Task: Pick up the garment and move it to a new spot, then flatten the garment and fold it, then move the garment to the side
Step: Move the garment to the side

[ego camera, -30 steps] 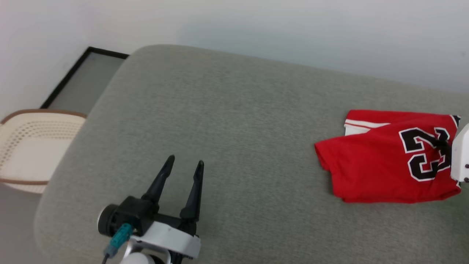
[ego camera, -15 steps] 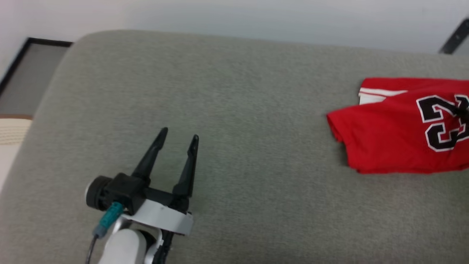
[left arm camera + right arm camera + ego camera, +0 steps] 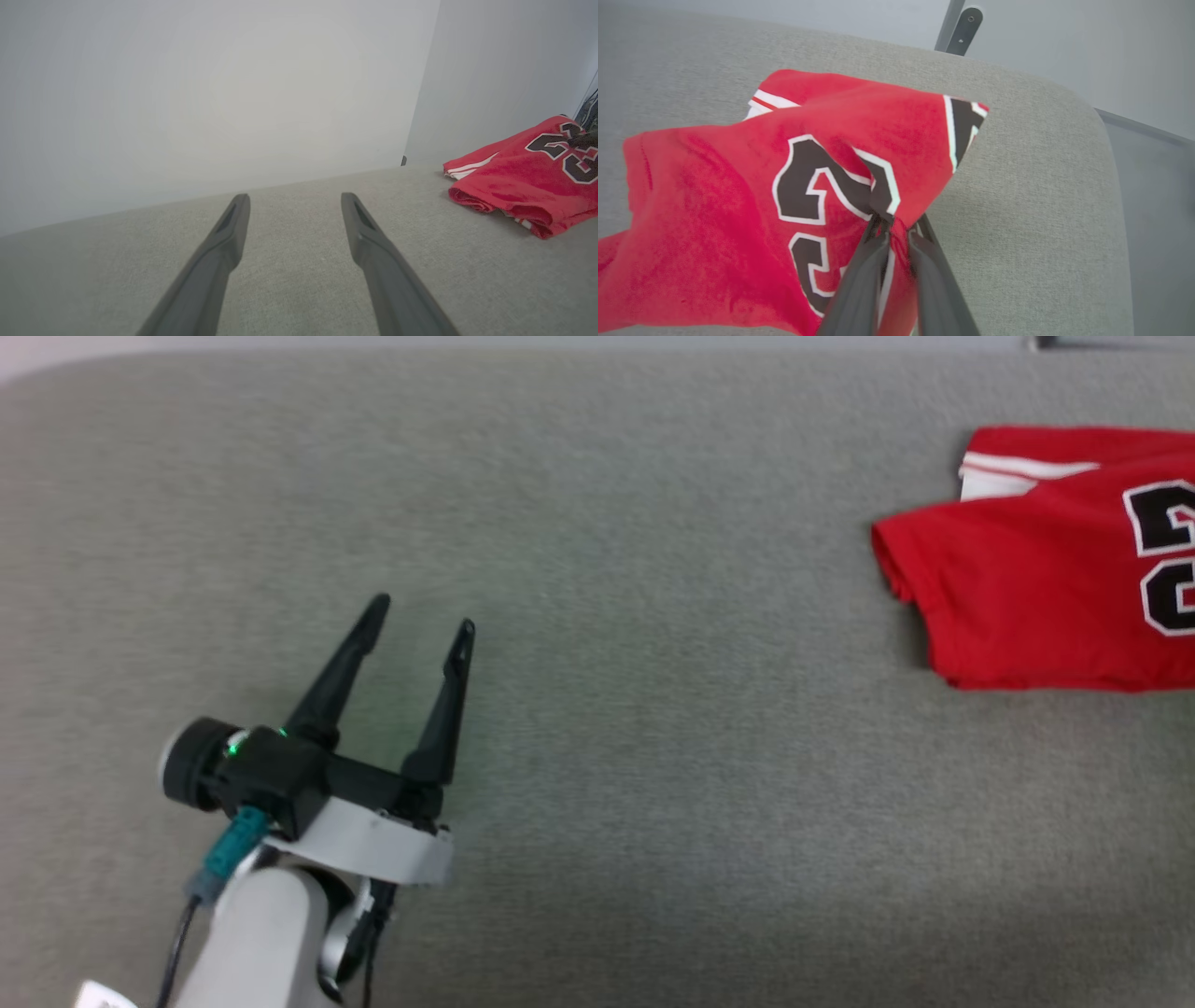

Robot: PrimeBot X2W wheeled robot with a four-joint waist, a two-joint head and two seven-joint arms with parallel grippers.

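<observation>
The garment (image 3: 1036, 597) is a folded red T-shirt with black-and-white numbers, lying at the right edge of the head view on a grey padded surface (image 3: 653, 728). In the right wrist view my right gripper (image 3: 896, 224) is shut on a pinch of the garment (image 3: 714, 210) at the printed number, and the cloth rises to a peak at the fingers. At the right of the left wrist view the garment (image 3: 514, 182) lies folded. My left gripper (image 3: 420, 616) stands open over bare grey surface at the lower left, well apart from the garment; its fingers (image 3: 219, 252) hold nothing.
A pale wall (image 3: 210, 93) rises behind the surface. The surface's rounded right end (image 3: 1101, 140) drops off beside the garment, with a dark metal bracket (image 3: 962, 28) beyond it. Bare grey cloth lies between the left gripper and the garment.
The head camera has tilted down and turned, so the wall, basket and floor have left the picture. The garment now runs off the right edge, and the right arm's pale housing has slipped out.
</observation>
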